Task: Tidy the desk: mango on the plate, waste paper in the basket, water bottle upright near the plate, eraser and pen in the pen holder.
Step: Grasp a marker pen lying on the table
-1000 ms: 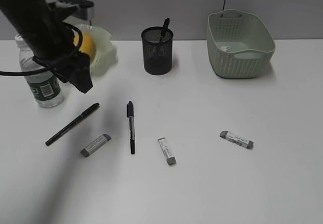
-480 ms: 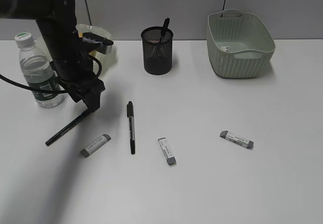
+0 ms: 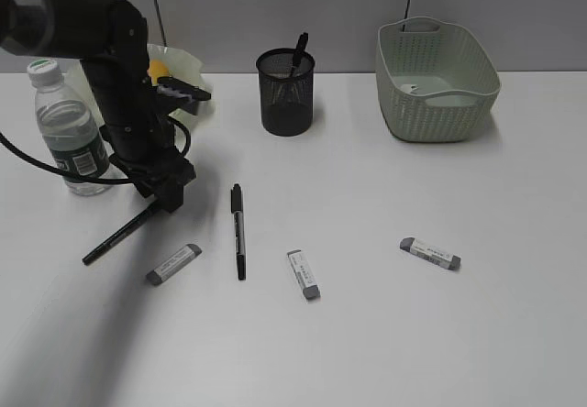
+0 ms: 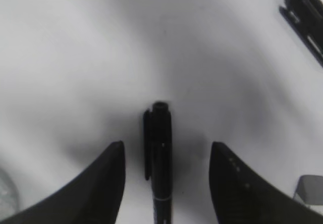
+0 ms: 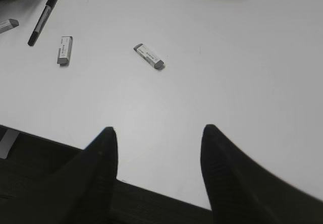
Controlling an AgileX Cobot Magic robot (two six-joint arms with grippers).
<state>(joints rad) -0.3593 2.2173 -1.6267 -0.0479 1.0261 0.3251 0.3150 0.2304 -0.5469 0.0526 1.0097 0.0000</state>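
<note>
between the left end effector's [image 4: 166,183] spread, released fingers lies a black pen [image 4: 158,153].

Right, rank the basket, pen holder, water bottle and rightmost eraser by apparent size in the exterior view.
1. basket
2. water bottle, partly hidden by the left arm
3. pen holder, close to the bottle, so that order is unsure
4. rightmost eraser

Ext cam slants down frontally; wrist cams face desk [image 3: 385,334], left closer.
</note>
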